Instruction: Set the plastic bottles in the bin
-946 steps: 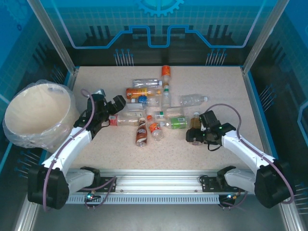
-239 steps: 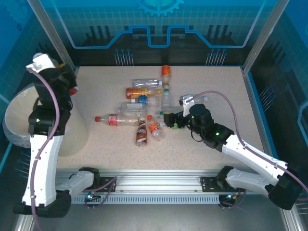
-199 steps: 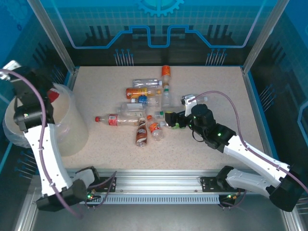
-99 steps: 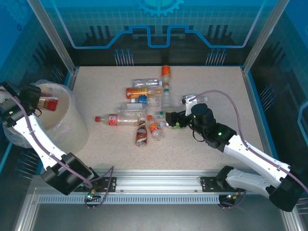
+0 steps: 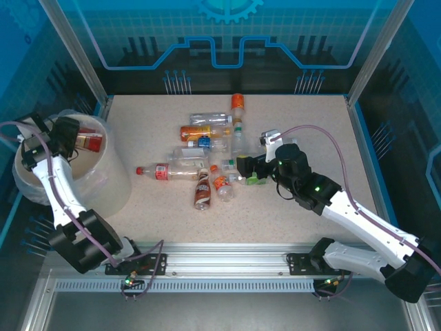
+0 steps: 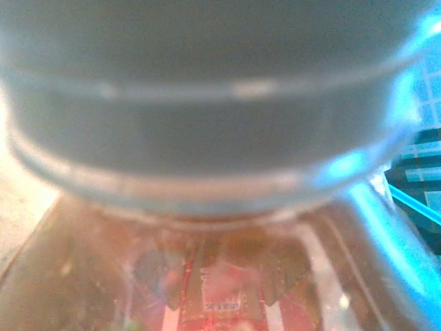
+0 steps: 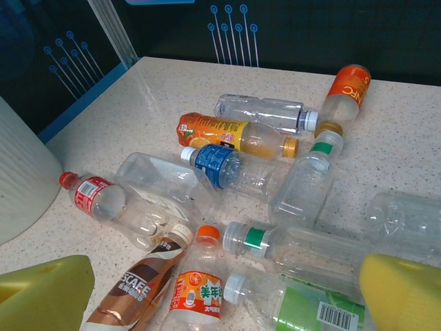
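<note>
The red-labelled bottle [image 5: 88, 141] is up over the mouth of the bin [image 5: 105, 187], right at the left gripper [image 5: 69, 132]. It lies level, its long axis running left to right, pointing away from the gripper toward the table.

The left wrist view is a blur. The bottle [image 6: 220, 283] is pressed up to the lens under a grey band and no fingers can be made out, so whether those jaws clamp it or have eased off cannot be told.

The cream bin stands at the table's left edge, its far side partly hidden behind the arm.

The other bottles [image 5: 207, 148] lie on their sides in a loose heap mid-table. The red-capped bottle [image 5: 160, 171] lies left-right with its cap toward the bin. The brown-labelled bottle [image 5: 202, 189] runs near-to-far.

The right gripper [image 5: 247, 170] hovers at the heap's right side. Its yellow fingers [image 7: 41, 293] are spread wide open over a green-labelled bottle [image 7: 310, 310], which is cut off at the frame's bottom.

The table [image 5: 310, 117] is speckled beige, and blue-lit panels and metal posts [image 5: 72, 52] close it in.
</note>
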Tool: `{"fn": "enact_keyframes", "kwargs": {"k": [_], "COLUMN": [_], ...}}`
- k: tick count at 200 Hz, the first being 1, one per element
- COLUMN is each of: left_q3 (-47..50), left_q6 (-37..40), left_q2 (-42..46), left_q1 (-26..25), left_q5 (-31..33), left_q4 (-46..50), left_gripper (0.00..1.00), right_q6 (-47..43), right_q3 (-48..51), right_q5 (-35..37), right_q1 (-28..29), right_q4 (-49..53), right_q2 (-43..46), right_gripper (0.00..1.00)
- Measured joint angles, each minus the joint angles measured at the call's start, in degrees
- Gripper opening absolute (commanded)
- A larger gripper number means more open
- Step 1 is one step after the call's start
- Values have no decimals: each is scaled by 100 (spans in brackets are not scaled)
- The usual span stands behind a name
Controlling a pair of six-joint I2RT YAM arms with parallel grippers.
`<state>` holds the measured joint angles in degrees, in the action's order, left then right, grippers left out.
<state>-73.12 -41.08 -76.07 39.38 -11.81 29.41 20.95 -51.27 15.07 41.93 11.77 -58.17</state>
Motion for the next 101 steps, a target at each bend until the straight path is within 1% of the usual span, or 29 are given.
{"fn": "enact_keyframes", "kwargs": {"k": [24, 65, 101], "left_q3": [81, 173, 173], "left_q6": [-44, -61, -57], "left_q2": [-166, -330, -328], "left_q1": [-98, -201, -201], "left_q5": [39, 188, 382], "left_q4": [-98, -144, -142], "left_gripper": [79, 82, 89], "right_q6": [0, 2, 24], "right_q3": [0, 0, 4], "right_q5": [-42, -52, -37], "right_q1": [-2, -2, -2], "right_q4": [0, 0, -4], "right_q2": [-52, -105, -109], "right_gripper": [100, 100, 100]}}
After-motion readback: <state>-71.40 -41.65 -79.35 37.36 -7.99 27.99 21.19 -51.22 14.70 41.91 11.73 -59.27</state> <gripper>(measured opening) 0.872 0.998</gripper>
